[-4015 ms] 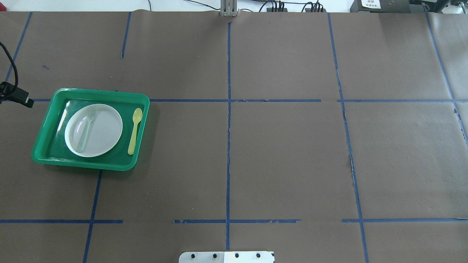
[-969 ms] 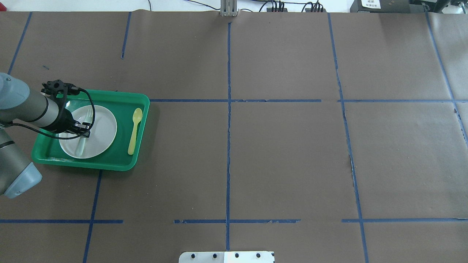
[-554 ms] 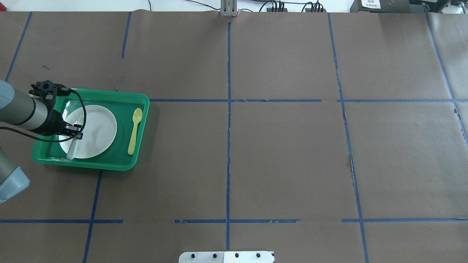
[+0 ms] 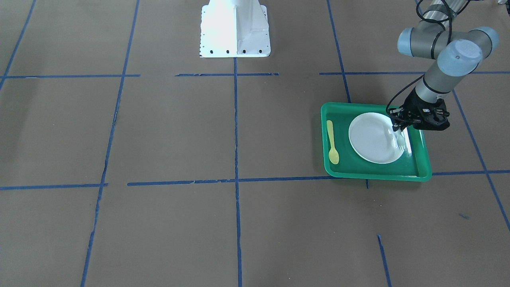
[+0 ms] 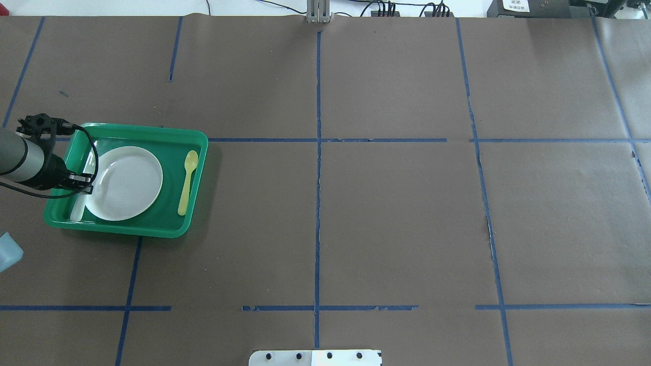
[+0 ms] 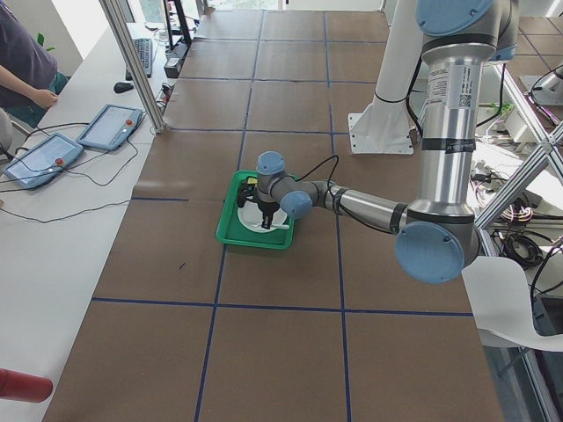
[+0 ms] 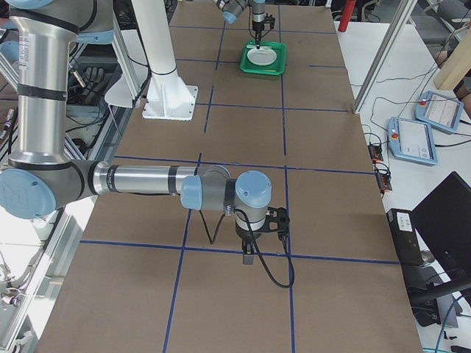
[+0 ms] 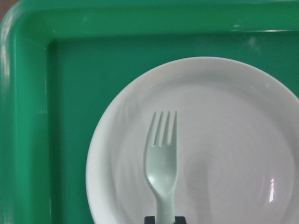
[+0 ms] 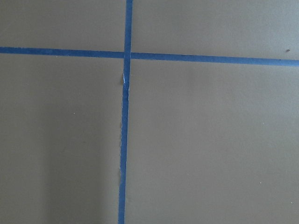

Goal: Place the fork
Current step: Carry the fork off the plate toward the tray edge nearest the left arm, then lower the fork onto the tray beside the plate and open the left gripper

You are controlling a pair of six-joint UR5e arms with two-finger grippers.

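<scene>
The pale whitish fork point(image 8: 161, 163) is held by its handle in my left gripper point(image 8: 163, 219), which is shut on it. Its tines point away over the white plate point(image 8: 219, 140). In the overhead view the left gripper point(image 5: 84, 184) is at the plate's point(image 5: 124, 183) left edge, inside the green tray point(image 5: 152, 231), and the fork's handle end point(image 5: 79, 207) shows beside the plate. In the front-facing view the fork point(image 4: 400, 139) hangs below the gripper point(image 4: 398, 126). My right gripper point(image 7: 249, 257) hovers over bare table far away; I cannot tell if it is open or shut.
A yellow spoon point(image 5: 187, 183) lies in the tray to the right of the plate. The tray sits at the table's left side well in from the edge. Blue tape lines point(image 5: 318, 203) cross the brown table. The robot's white base point(image 4: 235, 28) stands mid-table.
My left arm came in and took hold of the fork on the plate. It has carried it left from the plate's middle to its left edge. The plate shifted slightly left.
</scene>
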